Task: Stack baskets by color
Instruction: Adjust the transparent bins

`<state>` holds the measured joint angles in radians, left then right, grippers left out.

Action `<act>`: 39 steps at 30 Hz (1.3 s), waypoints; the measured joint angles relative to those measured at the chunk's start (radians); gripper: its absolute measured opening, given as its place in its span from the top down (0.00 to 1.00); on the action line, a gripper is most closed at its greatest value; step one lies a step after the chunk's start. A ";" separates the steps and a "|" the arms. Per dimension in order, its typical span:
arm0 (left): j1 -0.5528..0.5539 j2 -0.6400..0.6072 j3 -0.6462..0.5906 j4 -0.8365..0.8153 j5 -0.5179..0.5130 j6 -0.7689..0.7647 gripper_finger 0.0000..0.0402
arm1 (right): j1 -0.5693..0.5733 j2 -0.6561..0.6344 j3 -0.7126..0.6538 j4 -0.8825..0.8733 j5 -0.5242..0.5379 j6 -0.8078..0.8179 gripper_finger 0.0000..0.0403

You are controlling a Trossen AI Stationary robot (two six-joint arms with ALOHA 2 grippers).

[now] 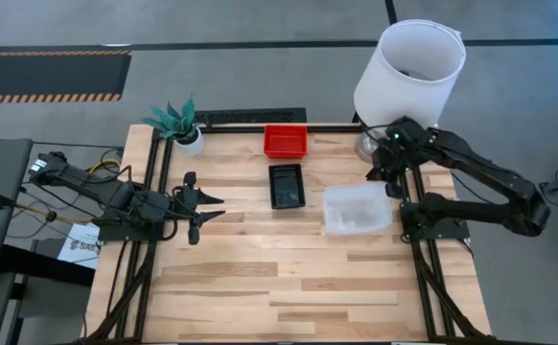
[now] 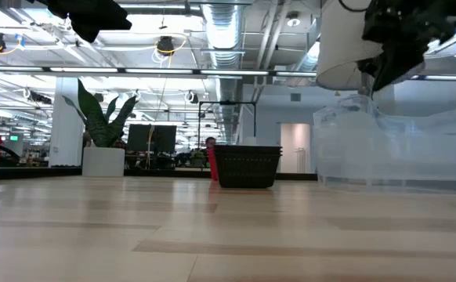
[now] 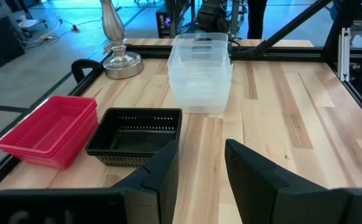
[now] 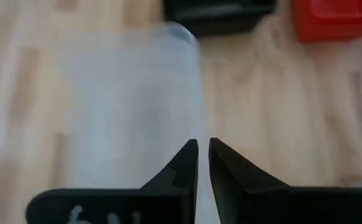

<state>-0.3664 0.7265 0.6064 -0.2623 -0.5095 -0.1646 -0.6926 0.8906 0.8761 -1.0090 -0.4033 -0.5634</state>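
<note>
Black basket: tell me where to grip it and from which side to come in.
Take the black basket by its thin upper rim, on the long wall facing the left gripper, probably coming from above. It sits upright and open-topped, so one finger can go inside and one outside. That near wall is free; the red stack sits close beside one short side and the clear stack lies beyond it.

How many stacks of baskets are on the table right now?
3: red stack at the far edge, black stack just before it, clear stack toward the right arm. Baskets nested within each can't be counted.
</note>
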 joint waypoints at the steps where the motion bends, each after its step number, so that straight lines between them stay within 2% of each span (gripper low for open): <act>1: 0.000 0.000 0.000 0.000 0.000 -0.001 0.70 | 0.023 -0.007 0.003 0.005 -0.016 0.041 0.85; 4: 0.000 0.000 0.000 -0.001 0.001 0.000 0.70 | 0.146 -0.019 0.003 0.009 -0.028 0.186 0.86; 8: 0.000 0.000 0.000 -0.001 0.009 0.003 0.70 | 0.413 -0.018 -0.047 0.100 0.023 0.370 0.92; 11: 0.000 0.000 0.000 -0.012 0.011 0.020 0.70 | 0.625 -0.017 -0.103 0.227 0.117 0.500 0.98; 15: 0.000 0.000 0.000 -0.019 0.018 0.045 0.70 | 0.870 0.024 -0.160 0.360 0.303 0.665 0.97; 20: 0.000 0.000 0.000 -0.018 0.034 0.081 0.70 | 1.059 0.148 -0.188 0.542 0.438 0.801 0.99; 23: 0.000 0.000 0.000 -0.011 0.034 0.109 0.70 | 1.082 0.253 -0.188 0.642 0.514 0.848 0.99; 26: 0.000 0.000 0.000 -0.009 0.034 0.112 0.70 | 1.065 0.358 -0.187 0.713 0.516 0.881 0.99; 30: 0.000 0.000 0.000 -0.013 0.034 0.102 0.70 | 1.033 0.449 -0.165 0.705 0.517 0.897 0.99; 34: 0.000 0.000 0.000 -0.020 0.043 0.094 0.70 | 1.001 0.473 -0.160 0.692 0.526 0.895 0.99; 39: 0.000 0.000 0.000 -0.019 0.060 0.092 0.70 | 0.963 0.460 -0.159 0.570 0.559 0.888 0.99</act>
<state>-0.3668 0.7269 0.6064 -0.2816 -0.4496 -0.0727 0.2701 1.3507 0.7170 -0.4385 0.1557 0.3244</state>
